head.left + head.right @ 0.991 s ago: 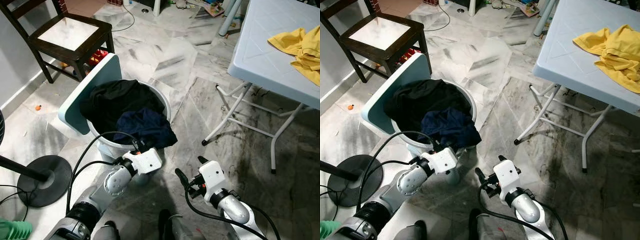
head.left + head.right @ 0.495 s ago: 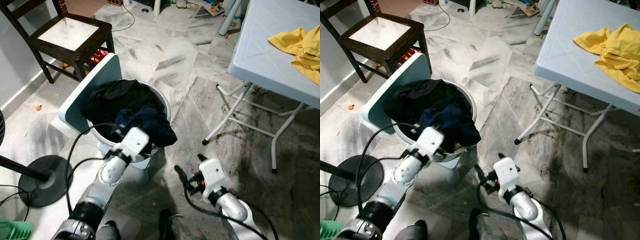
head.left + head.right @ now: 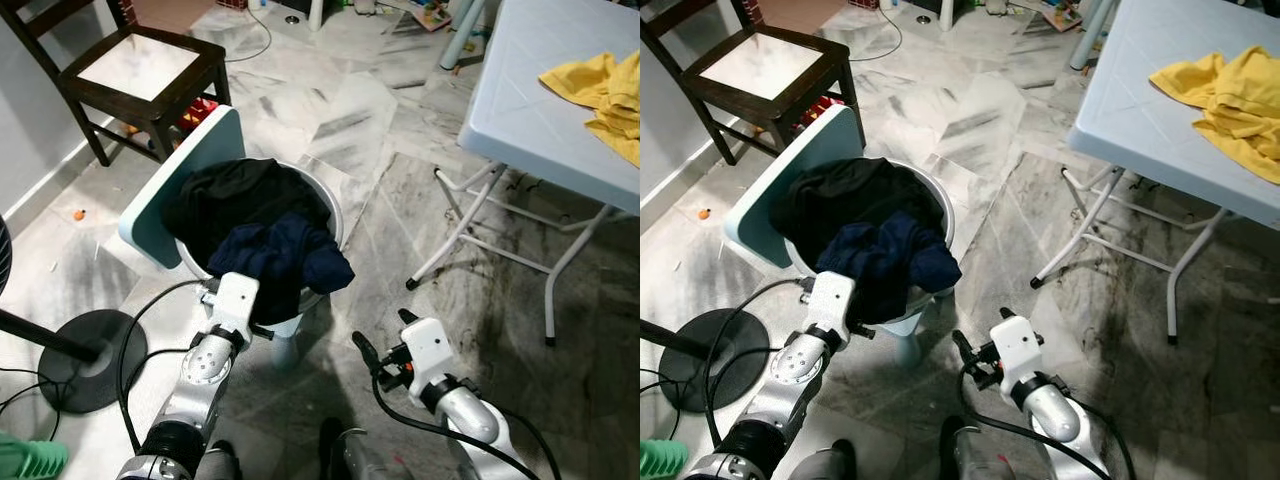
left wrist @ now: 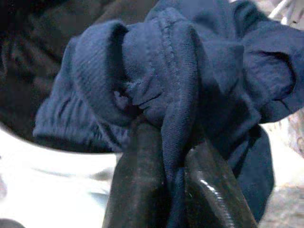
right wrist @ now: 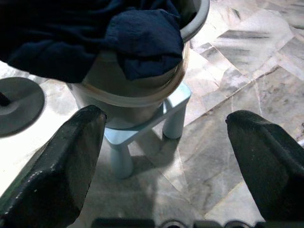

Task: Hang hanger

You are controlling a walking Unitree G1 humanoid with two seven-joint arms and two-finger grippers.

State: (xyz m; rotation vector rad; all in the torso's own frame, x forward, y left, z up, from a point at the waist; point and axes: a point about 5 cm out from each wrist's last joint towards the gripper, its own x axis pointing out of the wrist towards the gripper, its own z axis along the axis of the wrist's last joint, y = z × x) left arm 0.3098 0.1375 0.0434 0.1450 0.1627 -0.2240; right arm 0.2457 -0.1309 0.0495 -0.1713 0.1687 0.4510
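Note:
A round pale laundry basket [image 3: 336, 212] holds a black garment [image 3: 235, 195] and a navy garment [image 3: 285, 255] that droops over its front rim. At that rim my left gripper [image 4: 172, 164] is shut on a bunched fold of the navy garment [image 4: 156, 71], and the cloth runs down between the two black fingers [image 4: 137, 185]. My right gripper [image 3: 385, 335] hangs open low over the marble floor, to the right of the basket and pointing toward it, holding nothing. Its wide-apart fingers [image 5: 57, 166] frame the basket's base.
The basket stands on a small light-blue stool [image 5: 142, 133], with a teal panel [image 3: 170, 185] leaning at its left. A dark wooden chair [image 3: 130, 70] stands far left. A folding table [image 3: 520, 110] with a yellow cloth [image 3: 600, 90] is right. A fan base [image 3: 85, 360] lies near left.
My left gripper swung from the basket's front right down and leftward, then shut on the navy garment, which is now bunched higher. The right gripper has barely moved.

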